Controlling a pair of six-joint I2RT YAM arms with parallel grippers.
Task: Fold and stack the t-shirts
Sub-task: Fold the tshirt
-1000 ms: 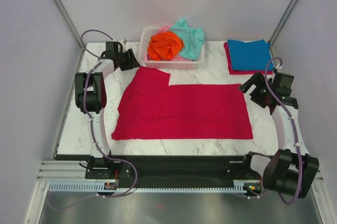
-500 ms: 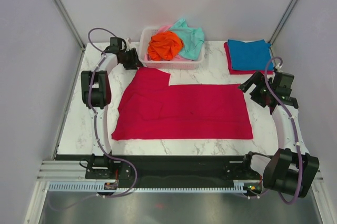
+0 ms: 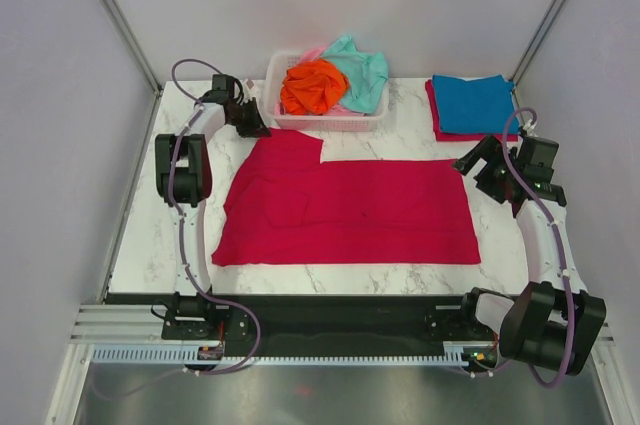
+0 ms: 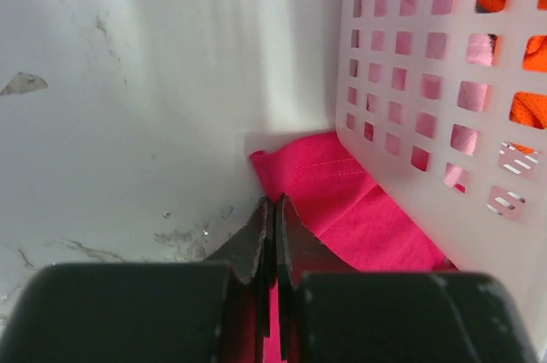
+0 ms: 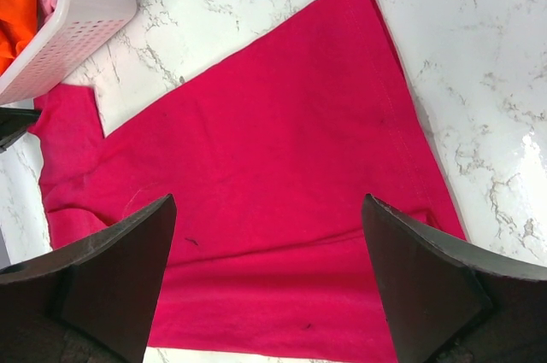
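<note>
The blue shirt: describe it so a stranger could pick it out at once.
Start at the white marble table and go to its far right corner. There the blue shirt lies folded flat on a folded red one. It is the only blue cloth, squared off neatly, unlike the crumpled heap in the basket.

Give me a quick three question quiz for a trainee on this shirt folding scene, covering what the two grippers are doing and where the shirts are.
1. True or false: the right gripper is shut on the red t-shirt.
2. What colour is the top folded t-shirt at the back right? A blue, B orange, C mint.
3. In a few words: what is the left gripper shut on, and what stands right beside it?

Key
1. False: it is wide open above the cloth.
2. A.
3. A corner of the red t-shirt, right beside the basket.
</note>
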